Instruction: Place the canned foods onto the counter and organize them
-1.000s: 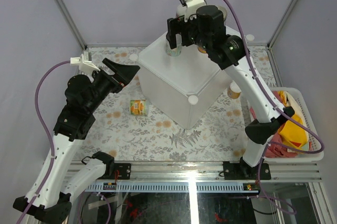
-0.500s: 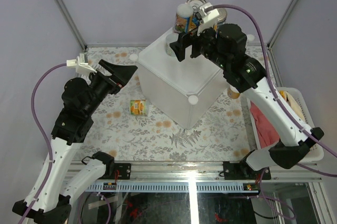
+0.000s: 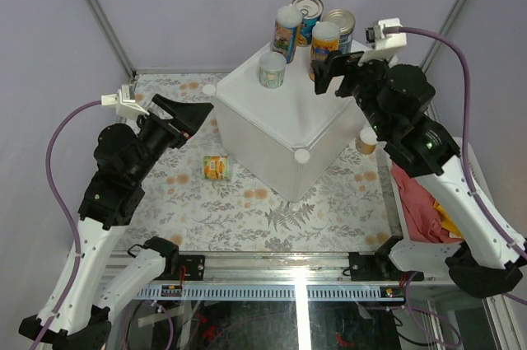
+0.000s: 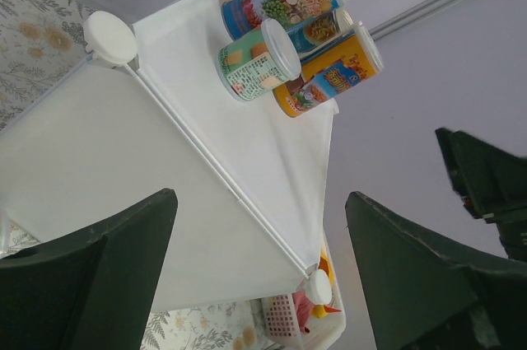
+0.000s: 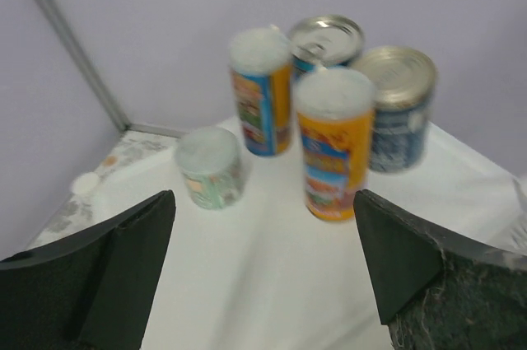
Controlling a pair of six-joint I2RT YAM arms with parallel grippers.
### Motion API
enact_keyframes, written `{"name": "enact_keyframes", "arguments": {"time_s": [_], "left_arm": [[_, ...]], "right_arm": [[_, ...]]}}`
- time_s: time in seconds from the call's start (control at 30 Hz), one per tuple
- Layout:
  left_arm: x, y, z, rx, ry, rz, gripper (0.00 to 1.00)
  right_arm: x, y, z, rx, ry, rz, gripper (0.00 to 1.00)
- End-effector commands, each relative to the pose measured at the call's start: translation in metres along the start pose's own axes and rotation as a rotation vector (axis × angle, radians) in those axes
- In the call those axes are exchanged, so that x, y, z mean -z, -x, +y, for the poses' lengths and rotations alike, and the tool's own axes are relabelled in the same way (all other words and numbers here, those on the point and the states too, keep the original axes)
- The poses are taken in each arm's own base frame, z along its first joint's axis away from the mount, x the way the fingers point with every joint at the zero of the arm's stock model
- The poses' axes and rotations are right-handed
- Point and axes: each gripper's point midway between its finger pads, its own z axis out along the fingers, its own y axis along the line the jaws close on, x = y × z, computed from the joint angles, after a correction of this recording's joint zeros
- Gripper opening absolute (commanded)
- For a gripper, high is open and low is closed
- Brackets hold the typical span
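The counter (image 3: 276, 123) is a white cube in the middle of the table. Several cans stand on its far corner: a short green-labelled can (image 3: 272, 70) with a white lid, a tall blue-orange can (image 3: 287, 30), an orange can (image 3: 324, 46) and two silver-topped blue cans (image 3: 307, 11). A yellow can (image 3: 216, 168) lies on its side on the table left of the counter. Another can (image 3: 366, 141) stands at the counter's right side. My right gripper (image 3: 336, 72) is open and empty, just right of the cans. My left gripper (image 3: 188, 115) is open and empty, left of the counter.
A white slatted basket (image 3: 486, 239) with red and yellow cloths stands at the right edge. The table has a floral cloth (image 3: 247, 210). Grey walls and metal frame posts close the back and sides. The right wrist view shows the short can (image 5: 210, 167) and the orange can (image 5: 333, 146) ahead.
My right gripper was around the short green-labelled can on the counter; it has let go and pulled back to the right. The left arm has hardly moved.
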Motion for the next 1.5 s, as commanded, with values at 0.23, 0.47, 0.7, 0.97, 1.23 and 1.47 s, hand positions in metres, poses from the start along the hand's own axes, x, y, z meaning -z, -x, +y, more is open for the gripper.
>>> {"name": "enact_keyframes", "arguments": {"time_s": [0.23, 0.47, 0.7, 0.97, 1.23, 1.47], "left_arm": [[0.001, -0.004, 0.005, -0.025, 0.001, 0.010, 0.84], [0.003, -0.004, 0.001, -0.020, -0.016, 0.014, 0.84], [0.009, -0.001, -0.001, -0.027, -0.014, 0.004, 0.84], [0.014, 0.003, 0.000, -0.035, 0.003, -0.010, 0.84], [0.018, 0.007, 0.000, -0.043, 0.020, -0.025, 0.84], [0.020, 0.009, 0.002, -0.047, 0.037, -0.036, 0.84]], "right_arm": [[0.082, -0.084, -0.116, -0.089, -0.635, 0.137, 0.97], [0.101, -0.148, -0.149, -0.265, -0.796, 0.209, 0.98], [0.105, -0.195, -0.180, -0.432, -0.930, 0.249, 0.99], [0.084, -0.249, -0.201, -0.605, -1.007, 0.326, 0.99], [0.056, -0.288, -0.208, -0.739, -1.045, 0.387, 0.99], [0.041, -0.311, -0.221, -0.781, -1.135, 0.423, 0.99]]}}
